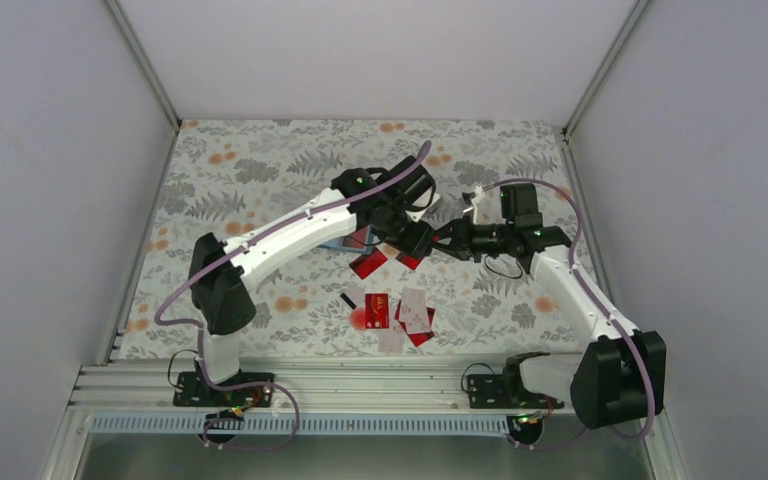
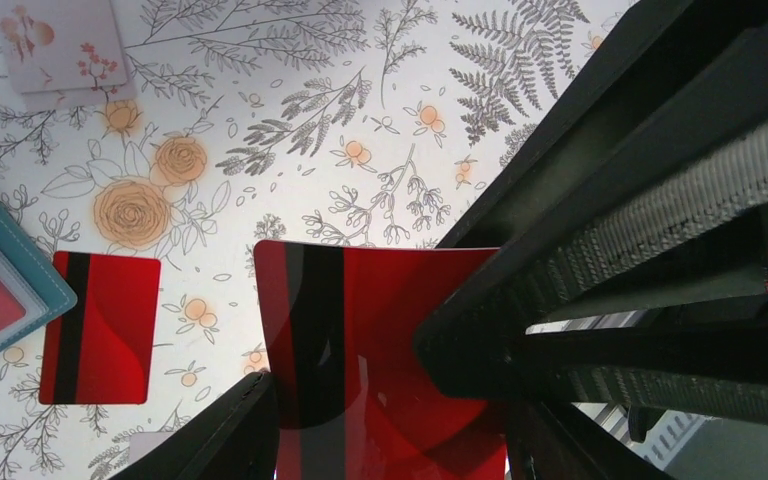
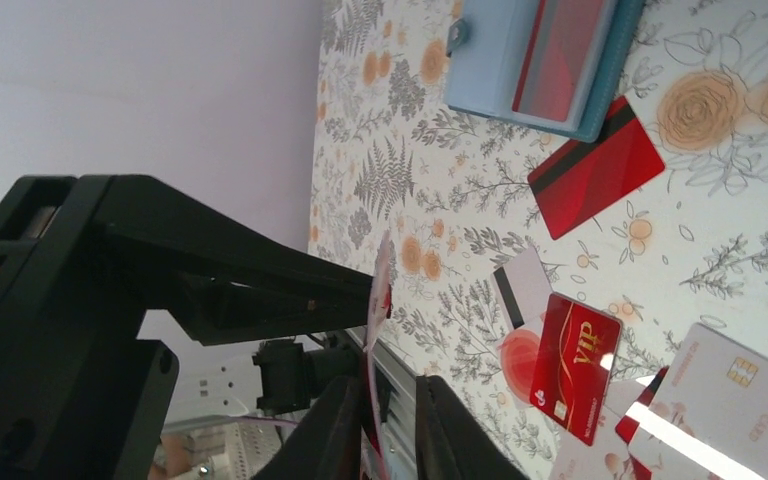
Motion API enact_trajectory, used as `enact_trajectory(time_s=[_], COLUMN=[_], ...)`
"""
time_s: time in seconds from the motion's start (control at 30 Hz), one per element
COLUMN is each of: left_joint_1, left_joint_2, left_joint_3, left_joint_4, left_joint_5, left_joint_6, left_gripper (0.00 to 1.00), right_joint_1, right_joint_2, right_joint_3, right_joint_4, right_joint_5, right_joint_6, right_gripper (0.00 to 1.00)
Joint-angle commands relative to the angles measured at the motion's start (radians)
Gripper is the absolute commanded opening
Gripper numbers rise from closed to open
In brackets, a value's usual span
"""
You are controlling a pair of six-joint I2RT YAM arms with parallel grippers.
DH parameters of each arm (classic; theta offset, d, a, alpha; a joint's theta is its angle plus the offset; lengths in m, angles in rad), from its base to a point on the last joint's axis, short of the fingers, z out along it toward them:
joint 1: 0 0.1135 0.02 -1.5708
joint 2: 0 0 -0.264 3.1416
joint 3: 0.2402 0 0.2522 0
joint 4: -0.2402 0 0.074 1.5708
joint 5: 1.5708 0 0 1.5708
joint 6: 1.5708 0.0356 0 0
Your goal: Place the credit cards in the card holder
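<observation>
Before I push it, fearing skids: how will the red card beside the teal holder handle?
The red card lies flat on the table, so it probably slides easily but is hard to pinch. Its glossy face looks slippery. Thin, so likely light, slightly flexible.

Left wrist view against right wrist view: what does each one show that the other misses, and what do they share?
Only the left wrist view shows the held card face-on, red with a black stripe. Only the right wrist view shows the red VIP card and the white VIP card, lying near each other on the table. Both show the card holder, with just a corner of it in the left wrist view. Both also show the loose red striped card beside it, and the held card, which is edge-on in the right wrist view.
</observation>
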Motion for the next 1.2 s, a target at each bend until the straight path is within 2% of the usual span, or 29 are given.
enact_trajectory(time_s=[0.0,0.1,0.3,0.5,0.7,0.87,0.97,1.17], left_joint_1=[-0.003,-0.004,-0.003,-0.004,0.000,0.022,0.062,0.208], left_joint_2=[0.006,0.012,0.023,0.004,-0.027,-0.096,-0.163,-0.324], left_joint_3=[0.046,0.052,0.074,0.064,0.059,0.059,0.023,-0.107], left_joint_4=[0.046,0.041,0.029,0.027,0.016,0.013,0.041,0.151], left_joint_5=[0.010,0.008,-0.018,-0.050,-0.063,-0.060,-0.002,0.283], left_joint_6=[0.005,0.007,0.004,-0.008,-0.009,-0.005,0.009,0.075], left_gripper=[0.54,0.54,0.56,0.73,0.81,0.91,0.92,0.90], right_joint_1=[0.001,0.001,0.002,0.001,0.002,0.002,0.003,0.016], right_joint_2=[0.014,0.020,0.022,0.010,-0.004,-0.019,-0.027,-0.027], right_joint_3=[0.015,0.025,0.044,0.060,0.062,0.058,0.056,0.102], right_joint_4=[-0.008,-0.012,-0.024,-0.022,-0.011,-0.004,0.011,0.056], right_joint_5=[-0.056,-0.057,-0.056,-0.057,-0.073,-0.091,-0.116,-0.184], right_joint_6=[-0.029,-0.037,-0.050,-0.055,-0.054,-0.055,-0.048,-0.032], right_gripper=[0.11,0.04,0.04,0.04,0.04,0.04,0.04,0.04])
